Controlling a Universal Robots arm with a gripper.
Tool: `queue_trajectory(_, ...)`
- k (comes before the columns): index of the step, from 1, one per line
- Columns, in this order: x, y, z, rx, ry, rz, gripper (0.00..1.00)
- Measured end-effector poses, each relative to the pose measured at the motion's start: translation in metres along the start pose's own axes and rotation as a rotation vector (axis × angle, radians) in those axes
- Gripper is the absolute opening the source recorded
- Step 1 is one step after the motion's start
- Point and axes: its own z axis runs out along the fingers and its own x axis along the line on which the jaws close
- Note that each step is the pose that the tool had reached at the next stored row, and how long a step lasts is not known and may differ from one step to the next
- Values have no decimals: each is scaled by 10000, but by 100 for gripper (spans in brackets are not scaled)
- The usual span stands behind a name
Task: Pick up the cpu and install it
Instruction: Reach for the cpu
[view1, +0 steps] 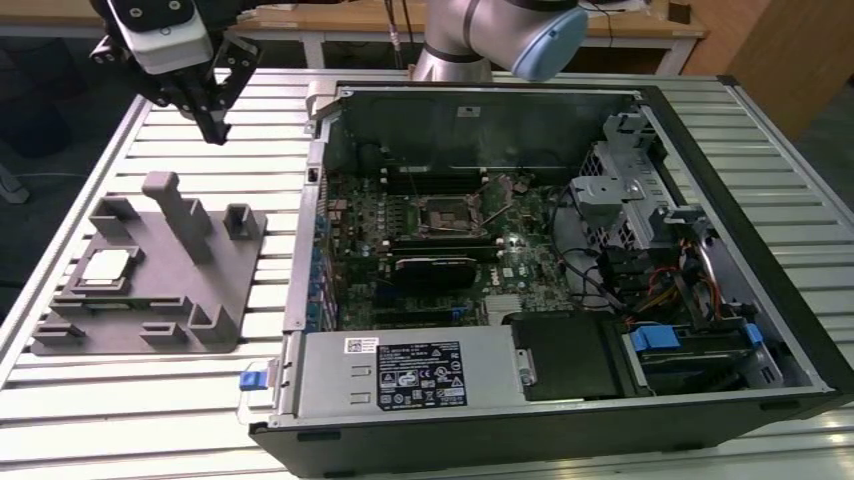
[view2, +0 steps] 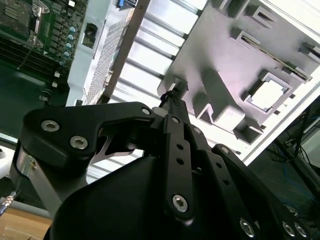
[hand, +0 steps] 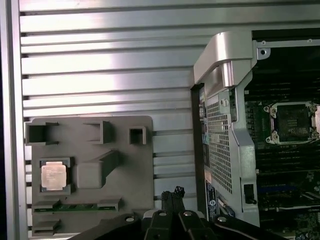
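Note:
The cpu (view1: 107, 268) is a small silver-grey square lying flat in a recess of the grey fixture (view1: 200, 300), on the exterior view's left. It also appears as the cpu (hand: 52, 176) in the first wrist view and the cpu (view2: 270, 92) in the second wrist view. My gripper (view1: 214, 128) hangs well above the slatted table, behind the fixture and apart from the chip. Its fingertips (hand: 172, 194) meet with nothing between them, so the gripper (view2: 175, 92) is shut and empty. The black socket frame (view1: 447, 212) sits open on the motherboard inside the case.
The open computer case (view1: 311, 110) lies on its side to the exterior view's right of the fixture, and its metal wall rises between fixture and motherboard. Tall posts (view1: 167, 200) stand up from the fixture. Cables and a drive cage (view1: 627, 190) crowd the case's right side.

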Motion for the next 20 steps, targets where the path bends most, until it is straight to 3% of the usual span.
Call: queue_trajectory(20,373,-34,114,-1,0,-1,11)
